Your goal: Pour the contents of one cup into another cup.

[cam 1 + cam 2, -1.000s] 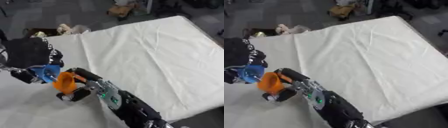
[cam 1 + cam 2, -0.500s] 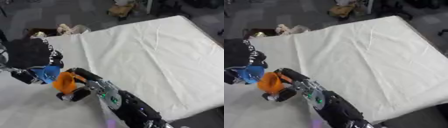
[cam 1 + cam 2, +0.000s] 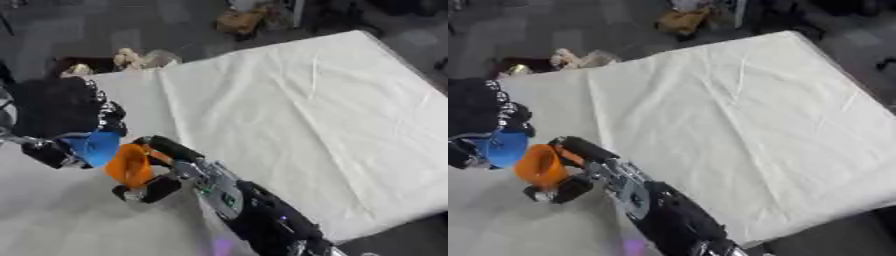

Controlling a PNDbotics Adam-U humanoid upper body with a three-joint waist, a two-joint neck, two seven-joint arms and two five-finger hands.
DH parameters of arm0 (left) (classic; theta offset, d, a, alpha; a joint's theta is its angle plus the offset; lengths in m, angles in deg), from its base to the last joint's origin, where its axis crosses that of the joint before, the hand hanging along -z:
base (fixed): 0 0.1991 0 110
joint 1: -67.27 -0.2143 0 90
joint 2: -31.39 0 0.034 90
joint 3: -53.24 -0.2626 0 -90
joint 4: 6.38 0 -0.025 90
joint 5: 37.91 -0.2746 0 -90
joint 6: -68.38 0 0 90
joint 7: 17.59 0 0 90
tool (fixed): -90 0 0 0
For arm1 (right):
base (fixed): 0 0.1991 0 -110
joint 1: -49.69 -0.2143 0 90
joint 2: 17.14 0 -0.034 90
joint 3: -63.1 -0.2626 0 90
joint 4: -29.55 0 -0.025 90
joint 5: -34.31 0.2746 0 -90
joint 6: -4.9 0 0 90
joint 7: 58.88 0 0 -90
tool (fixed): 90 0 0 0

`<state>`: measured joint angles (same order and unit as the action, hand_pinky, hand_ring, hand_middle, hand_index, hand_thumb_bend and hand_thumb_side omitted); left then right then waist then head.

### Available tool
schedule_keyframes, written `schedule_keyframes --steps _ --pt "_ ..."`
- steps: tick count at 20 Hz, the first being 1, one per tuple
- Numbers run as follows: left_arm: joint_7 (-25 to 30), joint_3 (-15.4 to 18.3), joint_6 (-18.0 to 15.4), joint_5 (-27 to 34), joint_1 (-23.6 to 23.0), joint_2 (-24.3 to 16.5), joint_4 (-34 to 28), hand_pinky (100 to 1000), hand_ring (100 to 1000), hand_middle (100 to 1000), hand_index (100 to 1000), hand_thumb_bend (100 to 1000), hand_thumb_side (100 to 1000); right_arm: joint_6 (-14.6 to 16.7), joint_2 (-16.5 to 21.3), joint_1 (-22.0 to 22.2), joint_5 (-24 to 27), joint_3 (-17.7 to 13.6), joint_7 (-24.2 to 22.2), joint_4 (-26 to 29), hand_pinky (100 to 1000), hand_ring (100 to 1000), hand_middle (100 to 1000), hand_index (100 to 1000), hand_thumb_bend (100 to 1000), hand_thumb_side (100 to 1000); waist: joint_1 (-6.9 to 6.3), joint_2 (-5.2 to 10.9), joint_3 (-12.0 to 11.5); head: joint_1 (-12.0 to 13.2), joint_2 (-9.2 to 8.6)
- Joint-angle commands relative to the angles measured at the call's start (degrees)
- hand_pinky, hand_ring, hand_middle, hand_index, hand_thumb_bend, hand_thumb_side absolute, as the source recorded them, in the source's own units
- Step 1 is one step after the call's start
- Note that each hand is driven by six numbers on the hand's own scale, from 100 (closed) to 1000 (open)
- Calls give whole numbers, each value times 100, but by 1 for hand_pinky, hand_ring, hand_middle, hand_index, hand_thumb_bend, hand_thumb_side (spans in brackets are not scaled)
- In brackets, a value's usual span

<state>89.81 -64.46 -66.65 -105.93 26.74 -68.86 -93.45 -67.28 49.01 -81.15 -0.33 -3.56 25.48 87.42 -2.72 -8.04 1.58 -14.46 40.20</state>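
Note:
My left hand (image 3: 59, 111) is curled round a blue cup (image 3: 94, 147) at the left side of the white-covered table (image 3: 297, 100), tipping it toward the right. My right hand (image 3: 159, 166) is shut on an orange cup (image 3: 128, 164), held just right of and below the blue one, its mouth facing up. The two cups touch or nearly touch at their rims. What is inside either cup is hidden. The right forearm (image 3: 254, 215) runs in from the bottom edge.
A white cloth (image 3: 737, 105) covers the table, its right and near edges dropping to dark floor. Beyond the far edge lie a cardboard box (image 3: 238, 20) and some light-coloured objects (image 3: 131, 57) on the floor.
The blue cup has tilted a little further over the orange cup. Both hands stay close together at the left.

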Motion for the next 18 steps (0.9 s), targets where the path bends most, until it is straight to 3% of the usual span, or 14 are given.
schedule_keyframes --steps 1,18 --pt "40 15 -68 -22 96 -107 -31 100 100 100 664 468 235 -13 -70 -89 -1 -9 21 103 858 834 252 388 100 326 -15 112 -1 -15 -26" --pt "22 -7 -108 -166 114 -117 -48 100 100 100 661 499 242 -44 -78 -99 5 -3 36 132 857 833 251 387 100 322 -26 122 -8 -24 -36"
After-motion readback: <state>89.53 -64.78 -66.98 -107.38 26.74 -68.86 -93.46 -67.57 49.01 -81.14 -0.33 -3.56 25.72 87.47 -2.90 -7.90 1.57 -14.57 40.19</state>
